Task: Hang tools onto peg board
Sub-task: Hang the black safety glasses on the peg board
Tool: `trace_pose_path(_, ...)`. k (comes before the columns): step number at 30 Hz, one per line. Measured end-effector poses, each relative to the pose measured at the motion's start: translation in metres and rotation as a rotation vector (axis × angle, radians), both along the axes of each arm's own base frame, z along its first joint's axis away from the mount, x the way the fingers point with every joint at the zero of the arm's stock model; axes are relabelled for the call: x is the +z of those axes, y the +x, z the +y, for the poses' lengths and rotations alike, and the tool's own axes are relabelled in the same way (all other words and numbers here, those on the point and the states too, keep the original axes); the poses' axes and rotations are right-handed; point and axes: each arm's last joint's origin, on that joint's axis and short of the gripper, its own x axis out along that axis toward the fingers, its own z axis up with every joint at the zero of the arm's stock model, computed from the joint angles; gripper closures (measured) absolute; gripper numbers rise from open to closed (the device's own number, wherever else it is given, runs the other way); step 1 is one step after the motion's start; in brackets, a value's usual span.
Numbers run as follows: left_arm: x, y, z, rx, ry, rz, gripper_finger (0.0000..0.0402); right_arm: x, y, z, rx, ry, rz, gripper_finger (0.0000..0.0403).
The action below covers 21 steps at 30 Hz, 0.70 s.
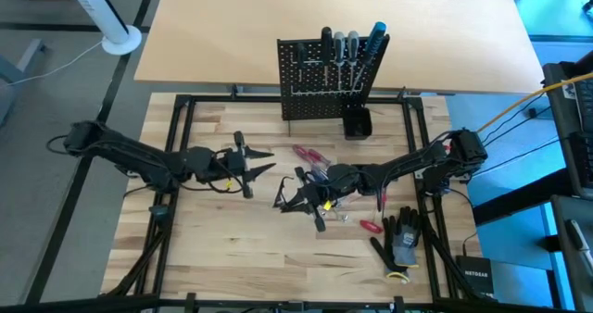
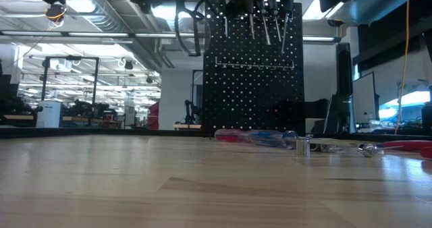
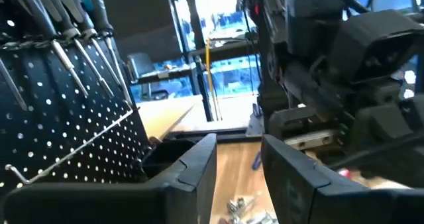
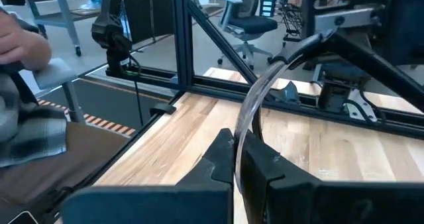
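1. Two arms share the worktop (image 1: 232,257). The largest hazard is arm-to-arm contact: the left hand (image 1: 262,162) and the right hand (image 1: 289,200) sit near each other at mid-table, and the left wrist view shows the right arm's body close ahead. Any sweep of either arm toward the centre could strike the other.
2. The peg board (image 1: 320,86) stands upright at the far edge, already carrying several tools (image 1: 350,46) along its top row. A high or fast approach could knock these hung tools or tip the board on its short stand. Free holes remain on the lower rows.
3. The black frame rails (image 1: 176,146) border the work area on both sides and at the back. Open room lies in the near-centre of the worktop; the gloves (image 1: 404,242) crowd the right near corner.
4. The right hand is closed narrow on a thin clear lens (image 4: 252,111), probably of a pair of safety glasses, though the right wrist view does not show it whole. A grip on the thin lens may let the glasses swing or slip in transit.
5. The left hand holds nothing; its fingers (image 3: 192,168) stand moderately apart.
6. Loose screwdrivers (image 1: 312,154) and small metal bits (image 1: 339,216) lie beneath and beside the right hand. A low pass could scatter them toward the edge.
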Motion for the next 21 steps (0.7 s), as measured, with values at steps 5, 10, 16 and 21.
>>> trace_pose_path(5,-0.01,0.012,0.0,-0.026,-0.006,-0.006,0.0295,0.0,0.0,0.0,0.0,0.001,0.0,0.0396)
trace_pose_path(10,-0.02,0.027,-0.008,-0.1,0.005,0.043,0.0295,0.0,0.0,0.0,0.0,0.001,0.002,0.0394)
trace_pose_path(16,-0.02,0.03,-0.017,-0.134,0.042,0.063,0.0295,-0.001,0.0,0.0,0.002,0.0,0.007,0.0396)
trace_pose_path(21,-0.022,0.028,-0.022,-0.152,0.045,0.104,0.0295,-0.002,0.0,-0.001,-0.018,-0.006,0.02,0.0394)
